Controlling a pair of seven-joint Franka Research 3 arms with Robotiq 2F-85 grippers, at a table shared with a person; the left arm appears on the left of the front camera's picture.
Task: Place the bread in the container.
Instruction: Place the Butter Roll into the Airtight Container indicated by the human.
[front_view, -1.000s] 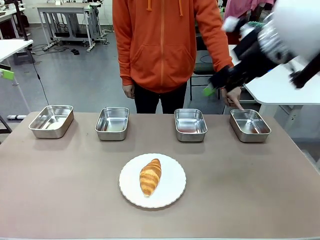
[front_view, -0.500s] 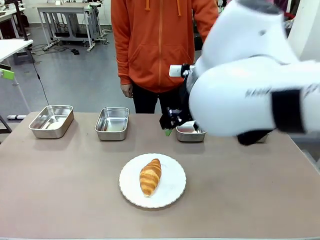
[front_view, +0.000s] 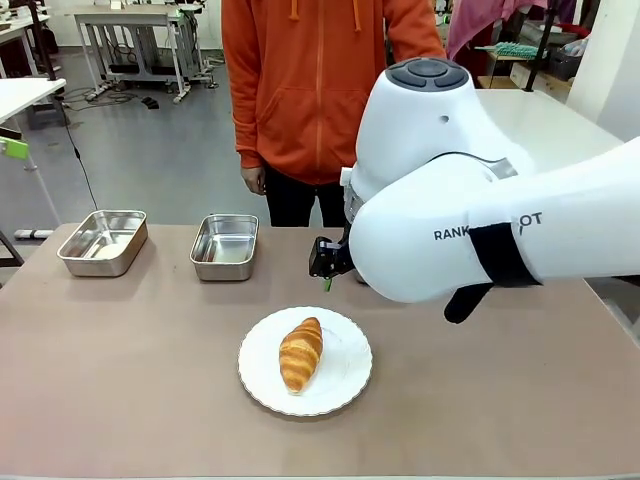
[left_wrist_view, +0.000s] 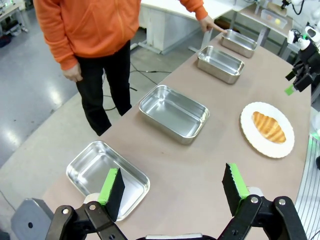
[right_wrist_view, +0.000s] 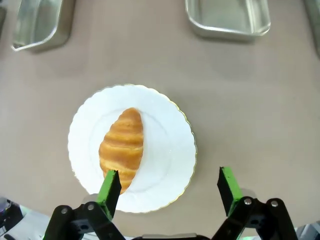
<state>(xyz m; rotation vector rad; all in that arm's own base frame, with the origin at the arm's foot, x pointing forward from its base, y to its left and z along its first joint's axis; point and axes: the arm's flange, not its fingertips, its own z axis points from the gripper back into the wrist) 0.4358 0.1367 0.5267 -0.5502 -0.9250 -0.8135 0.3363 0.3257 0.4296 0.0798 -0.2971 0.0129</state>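
2 green-padded fingers of our right gripper (right_wrist_view: 168, 175) stand spread wide and empty above the white plate (right_wrist_view: 167, 130), where the bread (right_wrist_view: 122, 142) lies. The bread sits off-centre, its near tip overlapped by 1 finger (right_wrist_view: 110, 186), so we should shift sideways, straddle its narrow width, then lower. We take the container (left_wrist_view: 239, 42) to be the tray the person's hand (left_wrist_view: 206, 23) points at. Our left gripper (left_wrist_view: 171, 172) hangs spread, holding nothing.

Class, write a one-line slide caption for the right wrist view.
Open right gripper hovers above the white plate where the bread lies.
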